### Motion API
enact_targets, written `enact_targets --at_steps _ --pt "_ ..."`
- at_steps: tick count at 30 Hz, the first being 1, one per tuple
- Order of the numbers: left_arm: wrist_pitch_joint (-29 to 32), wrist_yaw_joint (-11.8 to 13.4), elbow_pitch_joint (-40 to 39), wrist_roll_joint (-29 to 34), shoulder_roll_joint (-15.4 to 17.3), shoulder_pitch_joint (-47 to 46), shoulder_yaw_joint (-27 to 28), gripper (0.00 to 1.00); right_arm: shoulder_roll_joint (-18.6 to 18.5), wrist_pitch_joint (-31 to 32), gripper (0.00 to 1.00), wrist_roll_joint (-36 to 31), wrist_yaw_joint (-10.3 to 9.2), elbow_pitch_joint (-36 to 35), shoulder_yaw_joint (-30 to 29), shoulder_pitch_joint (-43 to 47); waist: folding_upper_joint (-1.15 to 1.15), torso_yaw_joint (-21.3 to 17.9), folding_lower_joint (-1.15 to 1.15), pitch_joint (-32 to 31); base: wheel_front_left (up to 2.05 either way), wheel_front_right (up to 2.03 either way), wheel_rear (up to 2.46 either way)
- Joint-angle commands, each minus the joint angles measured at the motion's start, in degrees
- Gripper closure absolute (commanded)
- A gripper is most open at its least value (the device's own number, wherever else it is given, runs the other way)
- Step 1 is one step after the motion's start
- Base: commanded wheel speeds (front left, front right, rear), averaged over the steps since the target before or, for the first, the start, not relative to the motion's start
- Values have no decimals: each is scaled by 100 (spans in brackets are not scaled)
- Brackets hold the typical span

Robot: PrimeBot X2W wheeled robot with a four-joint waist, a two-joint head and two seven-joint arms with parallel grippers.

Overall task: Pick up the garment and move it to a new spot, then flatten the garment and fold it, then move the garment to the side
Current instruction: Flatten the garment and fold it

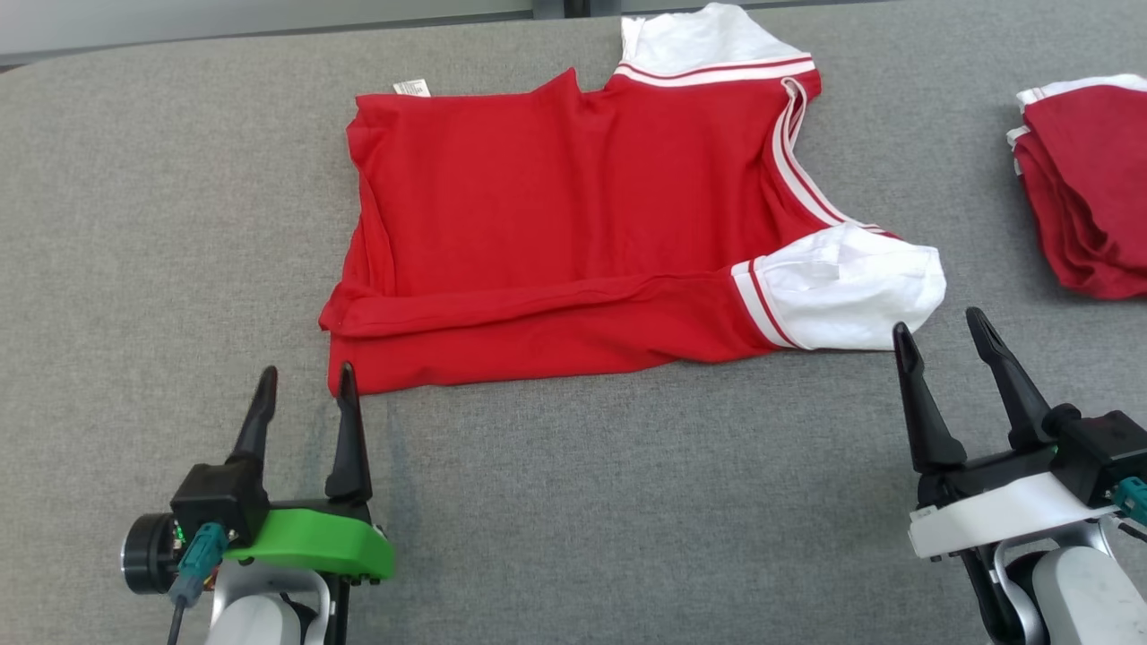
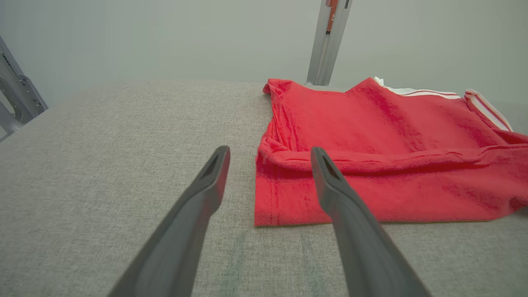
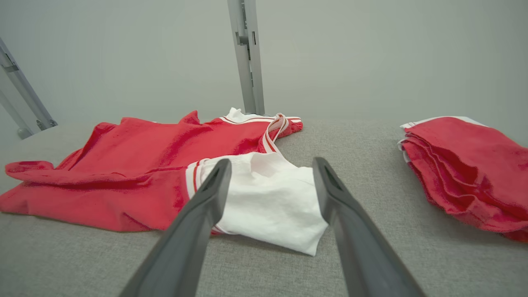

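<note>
A red garment with white striped sleeves lies spread on the grey table, its near edge folded over in a long strip. Its white near sleeve points right. My left gripper stands open just in front of the garment's near left corner, nothing between its fingers. My right gripper is open too, just short of the white sleeve. In the left wrist view the left gripper frames that corner, and in the right wrist view the right gripper frames the sleeve.
A stack of folded red garments sits at the table's right edge, also in the right wrist view as the stack. A metal post rises behind the table. Bare grey table cloth stretches left and in front.
</note>
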Motion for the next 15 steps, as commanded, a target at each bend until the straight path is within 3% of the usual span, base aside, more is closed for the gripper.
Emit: enact_targets --at_steps 1,9,15 --pt "48 -50 112 -58 3 -74 -23 0 -39 29 0 52 -10 134 -60 20 0 11 0 85 0 0 0" --pt "190 -264 1025 -344 2 -641 -6 0 -228 -12 0 339 -10 1315 -72 -602 0 44 0 566 0 0 0" --pt "295 -479 1609 -577 -6 -1082 -6 0 -343 -50 0 638 -9 2065 318 -1283 0 75 0 769 0 0 0"
